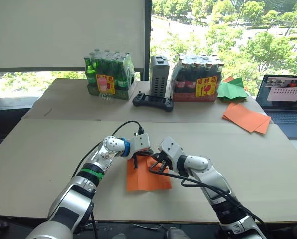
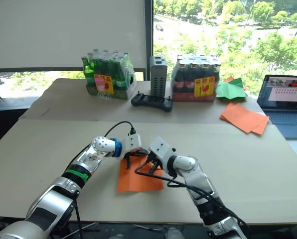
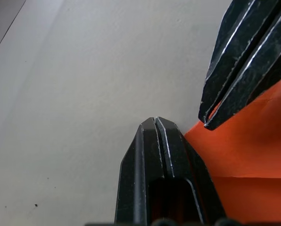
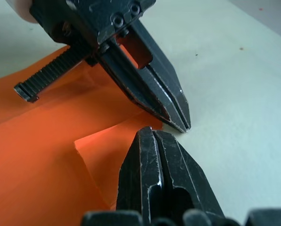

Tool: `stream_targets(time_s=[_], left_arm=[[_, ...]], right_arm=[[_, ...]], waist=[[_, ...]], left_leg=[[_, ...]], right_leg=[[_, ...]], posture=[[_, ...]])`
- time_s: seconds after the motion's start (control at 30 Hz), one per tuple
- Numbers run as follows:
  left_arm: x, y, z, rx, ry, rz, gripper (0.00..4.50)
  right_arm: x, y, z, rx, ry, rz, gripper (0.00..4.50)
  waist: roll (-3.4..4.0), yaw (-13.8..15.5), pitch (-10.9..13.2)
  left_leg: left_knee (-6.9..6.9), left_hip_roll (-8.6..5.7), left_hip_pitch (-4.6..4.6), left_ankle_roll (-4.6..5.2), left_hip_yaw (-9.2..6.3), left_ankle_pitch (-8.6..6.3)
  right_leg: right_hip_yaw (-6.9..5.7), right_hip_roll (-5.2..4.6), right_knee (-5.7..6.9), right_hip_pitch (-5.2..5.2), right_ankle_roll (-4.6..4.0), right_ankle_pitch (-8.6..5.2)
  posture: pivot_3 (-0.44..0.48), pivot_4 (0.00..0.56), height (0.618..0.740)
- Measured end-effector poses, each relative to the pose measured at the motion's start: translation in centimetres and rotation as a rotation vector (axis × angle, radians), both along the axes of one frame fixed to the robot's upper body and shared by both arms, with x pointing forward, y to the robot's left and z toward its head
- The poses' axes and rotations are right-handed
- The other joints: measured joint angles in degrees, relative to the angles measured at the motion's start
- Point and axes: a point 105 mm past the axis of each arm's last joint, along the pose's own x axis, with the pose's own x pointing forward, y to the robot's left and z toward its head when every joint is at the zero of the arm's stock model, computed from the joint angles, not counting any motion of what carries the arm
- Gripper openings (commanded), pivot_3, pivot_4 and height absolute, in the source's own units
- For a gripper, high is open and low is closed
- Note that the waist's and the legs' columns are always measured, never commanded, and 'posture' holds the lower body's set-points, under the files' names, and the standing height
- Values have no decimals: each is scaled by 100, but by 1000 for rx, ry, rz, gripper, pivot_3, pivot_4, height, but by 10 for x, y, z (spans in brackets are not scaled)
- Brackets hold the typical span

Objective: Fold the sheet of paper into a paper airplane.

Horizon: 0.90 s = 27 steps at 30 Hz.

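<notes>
Over the sheet of paper, both closed grippers' tips meet.

On the table: one sheet of paper, two bottle packs, green and red-brown, one controller, one grey box, one laptop, one stack of orange sheets, one green paper shape.

Both arms reach inward over table centre. Left black two-fingered gripper fingers pressed together, tip down. Right black two-fingered gripper likewise closed, tips nearly meeting.
</notes>
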Motion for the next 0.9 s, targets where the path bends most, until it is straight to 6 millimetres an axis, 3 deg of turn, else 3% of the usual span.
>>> stream_targets(time_s=[0.37, 0.9], left_arm=[[0, 1, 2, 3, -20, 6, 0], [0, -1, 0, 19, -41, -4, 0]], right_arm=[[8, 3, -3, -21, -10, -16, 34], [-5, -6, -7, -32, 38, -37, 34]], waist=[[1, -8, 0], [2, 3, -1]], left_leg=[[0, 0, 3, 0, 0, 0], [-9, 1, 46, 11, 0, -7]], right_leg=[[0, 0, 1, 1, 1, -1], [0, 0, -15, 50, 48, -30]], posture=[[0, 150, 733], [0, 150, 733]])
